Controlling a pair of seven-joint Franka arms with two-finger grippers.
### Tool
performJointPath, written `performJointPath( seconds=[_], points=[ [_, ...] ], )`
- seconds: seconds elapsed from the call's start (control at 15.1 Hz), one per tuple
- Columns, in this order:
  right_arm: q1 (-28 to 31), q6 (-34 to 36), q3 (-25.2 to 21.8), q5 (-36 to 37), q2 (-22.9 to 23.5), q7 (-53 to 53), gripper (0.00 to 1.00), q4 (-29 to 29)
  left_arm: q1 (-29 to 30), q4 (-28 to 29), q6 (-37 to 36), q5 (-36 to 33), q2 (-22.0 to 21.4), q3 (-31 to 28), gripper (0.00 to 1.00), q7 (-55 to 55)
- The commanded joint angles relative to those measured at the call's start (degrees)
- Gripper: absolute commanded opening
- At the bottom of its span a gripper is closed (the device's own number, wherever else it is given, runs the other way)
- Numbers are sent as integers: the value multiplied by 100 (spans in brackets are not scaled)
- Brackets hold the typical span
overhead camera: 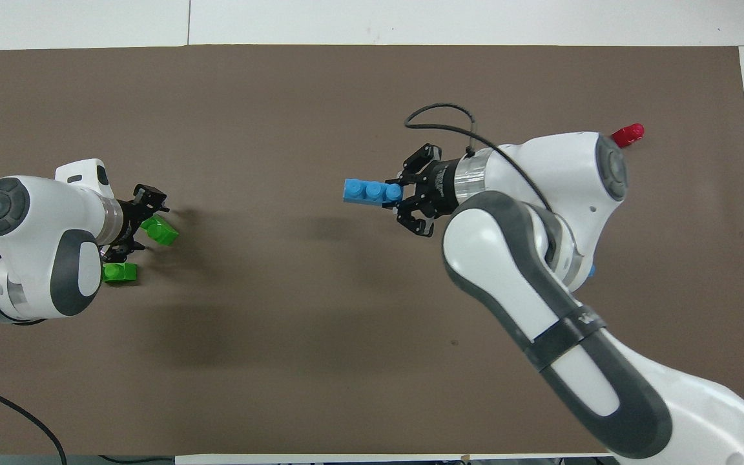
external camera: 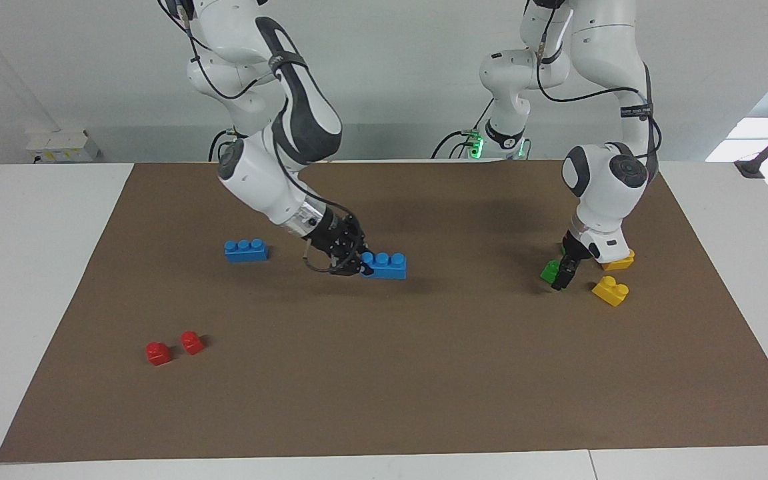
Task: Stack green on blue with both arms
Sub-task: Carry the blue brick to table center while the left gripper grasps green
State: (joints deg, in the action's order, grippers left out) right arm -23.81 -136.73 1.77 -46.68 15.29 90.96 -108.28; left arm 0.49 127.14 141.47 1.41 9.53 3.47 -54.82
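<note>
My right gripper point(external camera: 359, 262) is shut on one end of a blue three-stud brick point(external camera: 385, 265) well above the middle of the mat; in the overhead view the gripper point(overhead camera: 396, 197) holds the brick point(overhead camera: 369, 191) level. My left gripper point(external camera: 561, 277) is closing on a tilted green brick point(external camera: 549, 271) toward the left arm's end of the table; in the overhead view the gripper point(overhead camera: 147, 225) has the green brick point(overhead camera: 161, 231) at its tips. A second green brick point(overhead camera: 120, 272) lies on the mat nearer to the robots. A second blue brick point(external camera: 245, 250) lies toward the right arm's end.
Two yellow bricks point(external camera: 611, 291) point(external camera: 619, 261) lie beside the left gripper. Two red bricks point(external camera: 158, 353) point(external camera: 192, 342) lie farther from the robots toward the right arm's end; one shows in the overhead view point(overhead camera: 627, 134). A brown mat point(external camera: 384, 387) covers the table.
</note>
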Motion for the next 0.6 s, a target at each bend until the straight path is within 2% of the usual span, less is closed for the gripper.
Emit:
performJointPath(
  seconds=[0.0,0.13,0.26,0.46,0.53],
  points=[
    [-176,-109,-28,-140,79,-305,0,-228,21,66,136,70,-4,-4,82,-29],
    [-230,-91,-28,-140,123,-648,0,-404,21,66,136,70,-4,-4,68,-29],
    [-195,-100,-27,-140,184,-912,0,-536,47,74,136,70,-4,-4,43,-20],
    [-221,-196,-19,-210,377,-1027,0,-580,47,66,127,70,-4,-4,1,-20],
    [-221,-223,-19,-219,413,-1071,0,-580,56,66,127,70,-4,-4,0,-20]
  ],
)
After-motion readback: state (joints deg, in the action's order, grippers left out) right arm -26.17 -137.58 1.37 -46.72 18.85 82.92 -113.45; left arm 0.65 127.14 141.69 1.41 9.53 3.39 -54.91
